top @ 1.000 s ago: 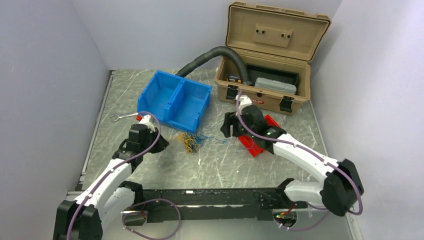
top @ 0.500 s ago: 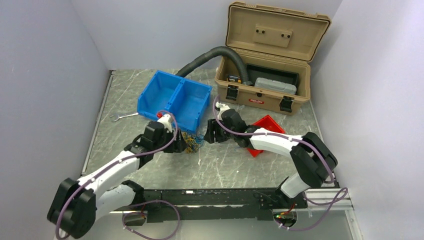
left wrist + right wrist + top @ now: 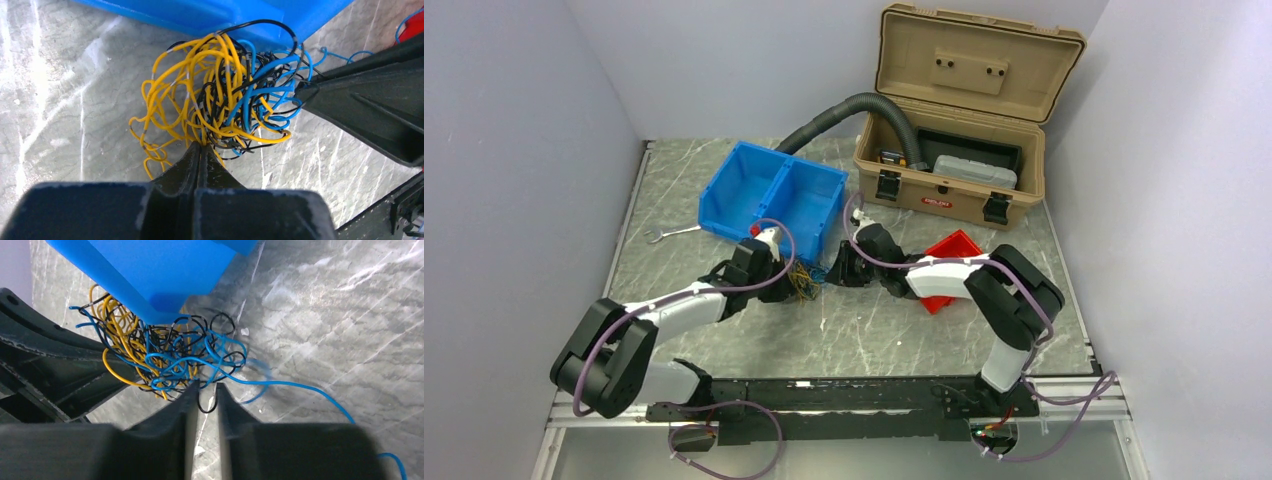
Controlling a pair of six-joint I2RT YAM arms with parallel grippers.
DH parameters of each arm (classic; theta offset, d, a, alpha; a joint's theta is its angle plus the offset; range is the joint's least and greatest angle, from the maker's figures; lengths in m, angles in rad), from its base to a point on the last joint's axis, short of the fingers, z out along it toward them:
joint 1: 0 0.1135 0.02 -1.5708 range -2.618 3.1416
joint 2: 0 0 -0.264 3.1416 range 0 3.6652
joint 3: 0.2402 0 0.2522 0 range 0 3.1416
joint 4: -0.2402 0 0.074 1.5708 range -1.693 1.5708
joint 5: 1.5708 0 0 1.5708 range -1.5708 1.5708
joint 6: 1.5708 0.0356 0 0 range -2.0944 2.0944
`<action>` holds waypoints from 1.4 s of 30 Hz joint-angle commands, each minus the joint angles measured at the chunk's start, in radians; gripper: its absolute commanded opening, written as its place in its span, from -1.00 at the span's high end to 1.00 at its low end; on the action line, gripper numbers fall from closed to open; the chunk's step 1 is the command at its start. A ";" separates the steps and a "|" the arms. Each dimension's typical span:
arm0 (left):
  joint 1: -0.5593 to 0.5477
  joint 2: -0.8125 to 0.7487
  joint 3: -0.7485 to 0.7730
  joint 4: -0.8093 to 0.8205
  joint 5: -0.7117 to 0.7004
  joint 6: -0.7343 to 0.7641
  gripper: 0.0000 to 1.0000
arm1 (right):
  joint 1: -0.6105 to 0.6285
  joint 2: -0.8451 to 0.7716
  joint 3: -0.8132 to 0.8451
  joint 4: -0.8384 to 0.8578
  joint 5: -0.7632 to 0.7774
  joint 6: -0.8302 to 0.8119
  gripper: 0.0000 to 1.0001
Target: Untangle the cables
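Observation:
The cables (image 3: 805, 283) are a tangled clump of thin yellow, blue and black wires on the table against the front corner of the blue bin (image 3: 774, 198). My left gripper (image 3: 787, 286) is at the clump's left side. In the left wrist view it (image 3: 202, 146) is shut on yellow strands of the cables (image 3: 220, 95). My right gripper (image 3: 830, 273) is at the clump's right side. In the right wrist view it (image 3: 206, 386) stands narrowly open, with a black loop of the cables (image 3: 165, 357) lying in the gap. One blue wire (image 3: 320, 392) trails off to the right.
The blue bin (image 3: 150, 275) overhangs the clump. A red tray (image 3: 954, 250) lies under the right forearm. An open tan toolbox (image 3: 954, 120) with a black corrugated hose (image 3: 844, 112) stands at the back. A wrench (image 3: 669, 233) lies left of the bin.
Both arms have reached in to the clump from either side. The left gripper has shut on yellow strands. The right gripper's jaws have narrowed around a black loop.

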State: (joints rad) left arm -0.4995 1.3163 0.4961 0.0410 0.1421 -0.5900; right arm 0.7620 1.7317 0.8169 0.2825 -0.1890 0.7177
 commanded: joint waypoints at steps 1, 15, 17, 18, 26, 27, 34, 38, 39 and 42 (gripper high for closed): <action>-0.005 -0.031 0.024 0.029 -0.039 0.005 1.00 | 0.002 -0.029 -0.001 0.027 0.035 0.030 0.80; 0.141 -0.478 -0.082 -0.329 -0.200 -0.036 1.00 | -0.274 -0.429 -0.098 -0.456 0.516 0.061 1.00; 0.168 -0.550 -0.080 -0.385 -0.255 -0.052 1.00 | -0.333 -0.497 -0.117 -0.498 0.559 0.074 1.00; 0.181 -0.578 -0.077 -0.412 -0.281 -0.065 1.00 | -0.356 -0.523 -0.122 -0.513 0.581 0.077 1.00; 0.208 -0.626 -0.049 -0.461 -0.297 -0.052 1.00 | -0.408 -0.602 -0.082 -0.556 0.604 0.000 1.00; 0.208 -0.620 -0.044 -0.459 -0.291 -0.039 1.00 | -0.408 -0.608 -0.078 -0.551 0.583 -0.018 1.00; 0.199 -0.581 -0.039 -0.316 -0.033 0.086 0.45 | -0.320 -0.619 -0.067 -0.413 0.195 -0.261 -0.59; 0.111 -0.557 -0.033 -0.251 -0.003 0.109 -0.16 | -0.152 -0.564 -0.003 -0.428 0.235 -0.333 -0.60; 0.073 -0.547 -0.018 -0.243 -0.018 0.115 -0.22 | -0.128 -0.539 0.013 -0.428 0.221 -0.338 -0.56; -0.028 -0.453 0.044 -0.250 -0.090 0.120 -0.25 | -0.088 -0.471 0.031 -0.385 0.168 -0.330 -0.47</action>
State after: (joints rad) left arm -0.4316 0.7876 0.4435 -0.2855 0.0734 -0.5079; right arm 0.6357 1.1934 0.7914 -0.1814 0.0513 0.4408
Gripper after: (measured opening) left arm 0.624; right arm 0.758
